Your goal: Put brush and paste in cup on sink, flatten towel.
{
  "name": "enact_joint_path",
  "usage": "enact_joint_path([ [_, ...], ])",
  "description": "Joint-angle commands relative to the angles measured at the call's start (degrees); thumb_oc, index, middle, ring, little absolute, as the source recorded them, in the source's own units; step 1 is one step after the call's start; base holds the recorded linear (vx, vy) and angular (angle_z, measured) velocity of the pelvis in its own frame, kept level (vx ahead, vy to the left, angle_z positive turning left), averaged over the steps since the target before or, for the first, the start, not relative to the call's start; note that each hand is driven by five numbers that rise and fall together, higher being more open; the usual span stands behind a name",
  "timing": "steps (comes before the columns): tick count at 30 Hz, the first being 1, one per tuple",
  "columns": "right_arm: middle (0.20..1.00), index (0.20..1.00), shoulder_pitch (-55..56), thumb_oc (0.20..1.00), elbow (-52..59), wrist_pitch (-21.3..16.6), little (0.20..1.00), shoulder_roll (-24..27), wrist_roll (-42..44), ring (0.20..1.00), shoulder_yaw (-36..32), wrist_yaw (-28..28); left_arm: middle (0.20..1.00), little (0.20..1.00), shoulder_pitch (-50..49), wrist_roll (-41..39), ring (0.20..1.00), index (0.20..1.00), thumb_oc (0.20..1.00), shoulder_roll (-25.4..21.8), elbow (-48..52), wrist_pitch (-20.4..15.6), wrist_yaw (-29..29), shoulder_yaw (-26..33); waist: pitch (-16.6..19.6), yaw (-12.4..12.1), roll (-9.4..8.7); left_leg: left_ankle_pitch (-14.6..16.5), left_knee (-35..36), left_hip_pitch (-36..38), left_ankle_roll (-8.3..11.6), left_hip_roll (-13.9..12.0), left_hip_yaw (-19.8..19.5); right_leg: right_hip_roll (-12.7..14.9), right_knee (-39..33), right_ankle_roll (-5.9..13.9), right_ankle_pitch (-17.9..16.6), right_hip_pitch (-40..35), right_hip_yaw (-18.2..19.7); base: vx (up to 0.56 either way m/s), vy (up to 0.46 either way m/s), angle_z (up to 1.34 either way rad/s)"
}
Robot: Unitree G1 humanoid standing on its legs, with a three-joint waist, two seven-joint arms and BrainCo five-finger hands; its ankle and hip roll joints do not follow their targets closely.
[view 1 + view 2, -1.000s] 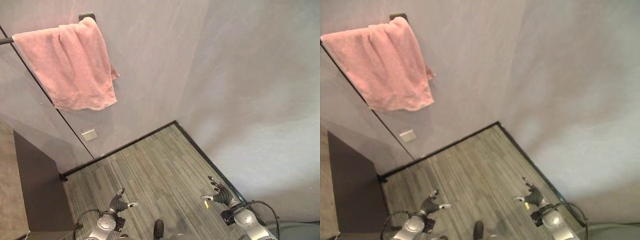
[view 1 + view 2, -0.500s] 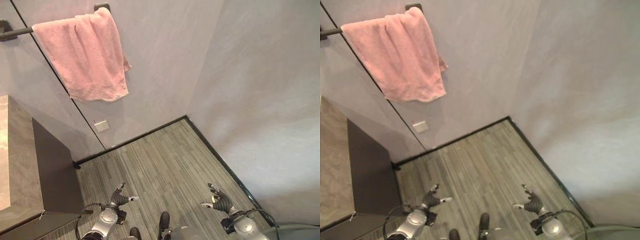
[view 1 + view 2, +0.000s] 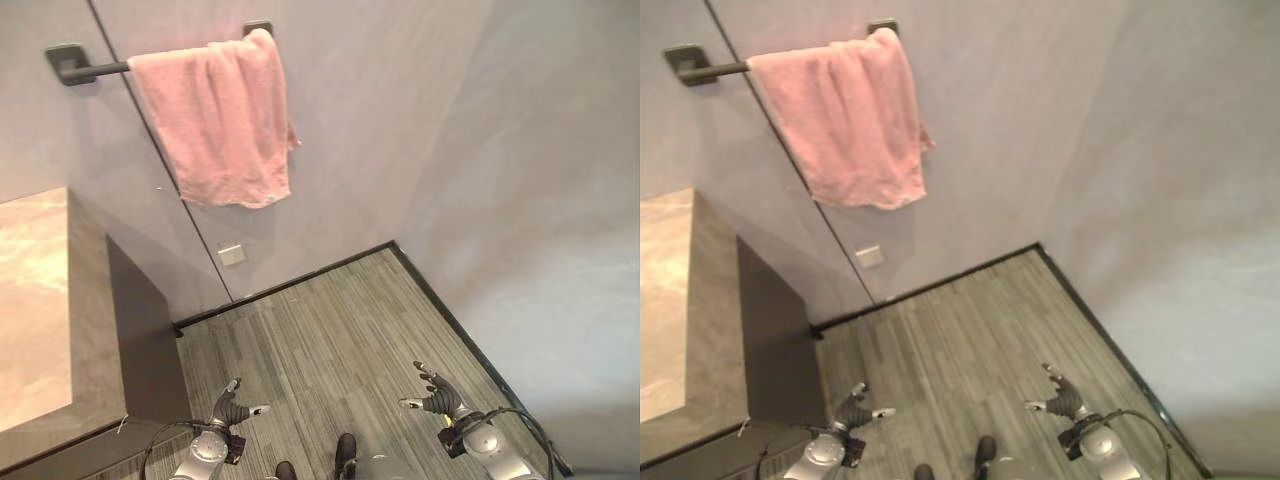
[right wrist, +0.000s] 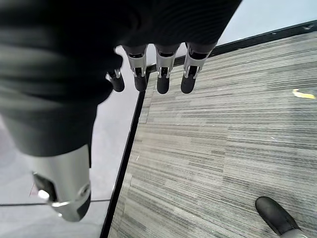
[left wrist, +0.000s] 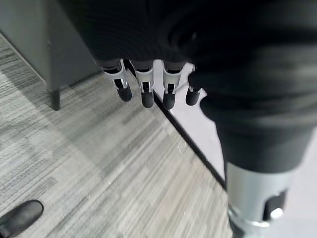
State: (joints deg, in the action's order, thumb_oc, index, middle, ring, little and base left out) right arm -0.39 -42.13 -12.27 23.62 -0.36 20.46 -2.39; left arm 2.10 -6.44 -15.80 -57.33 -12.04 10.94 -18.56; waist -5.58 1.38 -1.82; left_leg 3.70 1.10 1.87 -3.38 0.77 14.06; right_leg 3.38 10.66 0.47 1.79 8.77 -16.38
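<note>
Hands first: left hand (image 3: 232, 408), low over the floor at the lower left of the head views, fingers relaxed and spread, thumb out, holding nothing; right hand (image 3: 436, 396), low at the lower right, likewise relaxed and empty. Each wrist view confirms straight fingers hanging above bare flooring. Floor (image 3: 330, 330): grey striped planks, edged by a dark skirting strip where it meets the walls. Table (image 3: 40, 300): stone-look top on a dark cabinet, at the left beside the left arm; the visible part of the top carries nothing, and no brush, paste, cup or basin can be made out on it. Towel (image 3: 225, 120): pink, hung over a dark rail (image 3: 85, 68) high on the wall, bunched toward the rail's right end with folds and an uneven lower hem, so not flat. Both hands are well apart from it and far below. Wall socket plate (image 3: 231, 255): small, pale, under the towel. Walls: plain pale grey, meeting in a corner at the right. Risk, as a judgement: a reach from this low stance may tug the towel sideways along the rail instead of spreading it; brush and paste cannot be located, so any cup step would be aimed blind.
</note>
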Motion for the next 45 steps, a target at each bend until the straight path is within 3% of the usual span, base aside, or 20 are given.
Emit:
enact_joint_path([
  [1,1.000,1.000,-0.74,1.000,0.14,-1.43,1.000,-1.57,-0.19,1.000,0.83,-0.62,1.000,1.000,1.47,-1.08,1.000,1.000,1.000,-3.12,1.31,-1.73,0.15,0.66,0.03,0.38,-2.95,0.23,-2.68,-2.93,0.41,2.40,-3.26,8.84,1.49,9.70,-5.17,-3.39,4.68,-0.03,0.107,0.29],
  [5,1.000,1.000,-2.48,1.000,0.34,-1.50,1.000,-0.89,-0.24,1.000,1.30,-0.53,1.000,1.000,1.46,-1.03,1.000,1.000,1.000,-5.06,4.71,-1.96,-0.05,0.84,-3.01,-0.48,-3.64,1.47,-6.01,-4.80,-0.28,2.71,-4.56,9.49,5.97,9.23,-5.12,-1.06,4.11,-0.05,0.074,0.40],
  [10,1.000,1.000,-3.40,1.000,-1.39,-1.53,1.000,-1.34,-0.25,1.000,1.83,-0.62,1.000,1.000,0.82,-1.03,1.000,1.000,1.000,-5.49,4.70,-2.04,-0.27,1.42,-2.93,-0.88,-4.07,1.59,-6.40,-5.61,-0.45,3.03,-5.90,9.24,6.02,9.37,-5.51,-1.45,4.38,0.04,0.040,0.20],
  [11,1.000,1.000,-3.48,1.000,-1.45,-1.79,1.000,-1.44,0.67,1.000,1.97,-0.13,1.000,1.000,0.75,-0.90,1.000,1.000,1.000,-5.57,4.86,-2.06,-0.71,1.13,-2.49,-0.52,-3.97,1.42,-6.27,-5.62,-0.66,3.37,-6.99,7.98,7.43,9.27,-5.52,-0.73,7.68,0.07,0.040,0.09],
  [18,1.000,1.000,-2.78,1.000,-1.22,-2.05,1.000,-0.81,1.36,1.000,1.95,0.30,1.000,1.000,0.87,-0.59,1.000,1.000,1.000,-5.33,4.87,-2.11,-1.22,0.47,-2.67,0.58,-3.23,2.54,-8.20,-5.17,-0.92,4.56,-9.59,4.74,9.80,7.45,-3.35,2.14,13.62,0.06,0.031,0.20],
  [22,1.000,1.000,-2.97,1.000,-0.51,-2.17,1.000,0.20,1.01,1.000,2.14,0.43,1.000,1.000,1.89,-0.52,1.000,1.000,1.000,-5.27,4.52,-2.12,-1.08,0.09,-4.84,1.83,-2.94,4.84,-12.15,-4.87,-0.37,5.08,-11.19,6.56,6.49,7.99,-5.30,6.59,15.43,0.06,-0.025,0.25],
  [23,1.000,1.000,-3.10,1.000,-0.23,-2.14,1.000,0.58,1.21,1.000,2.43,0.63,1.000,1.000,2.54,-0.66,1.000,1.000,1.000,-5.22,3.84,-2.25,-0.83,0.23,-5.77,2.87,-3.84,6.29,-14.09,-4.43,-0.17,6.06,-12.03,6.25,2.76,8.92,-7.44,8.23,18.28,0.10,-0.061,0.41],
  [24,1.000,1.000,-2.83,1.000,0.26,-2.05,1.000,0.65,1.19,1.000,2.49,0.74,1.000,1.000,2.58,-0.80,1.000,1.000,1.000,-5.25,3.66,-2.26,-0.71,0.49,-6.05,2.98,-4.25,6.60,-14.85,-4.38,-0.07,6.27,-12.45,6.08,2.78,9.19,-7.80,7.92,18.73,0.08,-0.088,0.28],
  [30,1.000,1.000,-1.94,1.000,0.46,-1.82,1.000,0.65,0.64,1.000,2.48,1.56,1.000,1.000,1.97,-0.87,1.000,1.000,1.000,-4.78,2.02,-2.17,-0.57,1.09,-3.97,2.37,-5.61,6.17,-13.51,-4.35,0.38,6.10,-12.12,6.05,-1.05,10.07,-9.22,4.45,17.36,0.03,-0.115,0.43],
  [38,1.000,1.000,0.04,1.000,1.53,-1.79,1.000,0.71,0.11,1.000,2.44,2.37,1.000,1.000,1.00,-1.02,1.000,1.000,1.000,-4.24,0.73,-1.91,-0.99,1.27,-2.17,2.07,-5.62,3.87,-8.72,-3.03,1.83,3.99,-13.11,4.77,-4.39,9.47,-7.08,1.25,15.88,0.01,-0.114,-0.09],
  [39,1.000,1.000,2.60,1.000,-5.47,1.37,1.000,-3.05,6.76,1.000,-0.73,0.06,1.000,1.000,3.35,-8.12,1.000,1.000,1.000,2.26,-7.31,1.56,-2.20,0.70,2.76,5.82,-0.78,-7.04,3.53,-1.84,8.39,-7.72,-5.23,3.80,-11.86,6.97,-3.33,-5.97,10.36,0.03,-0.040,0.16],
  [45,1.000,1.000,2.91,1.000,-5.27,1.15,1.000,-3.09,4.54,1.000,0.88,0.87,1.000,1.000,2.00,-7.91,1.000,1.000,1.000,2.34,-8.60,1.43,-2.36,1.60,3.03,5.45,-0.85,-6.88,3.90,-0.61,8.83,-8.45,-5.08,3.92,-11.56,7.09,-3.00,-6.78,10.23,0.02,0.006,0.02],
])
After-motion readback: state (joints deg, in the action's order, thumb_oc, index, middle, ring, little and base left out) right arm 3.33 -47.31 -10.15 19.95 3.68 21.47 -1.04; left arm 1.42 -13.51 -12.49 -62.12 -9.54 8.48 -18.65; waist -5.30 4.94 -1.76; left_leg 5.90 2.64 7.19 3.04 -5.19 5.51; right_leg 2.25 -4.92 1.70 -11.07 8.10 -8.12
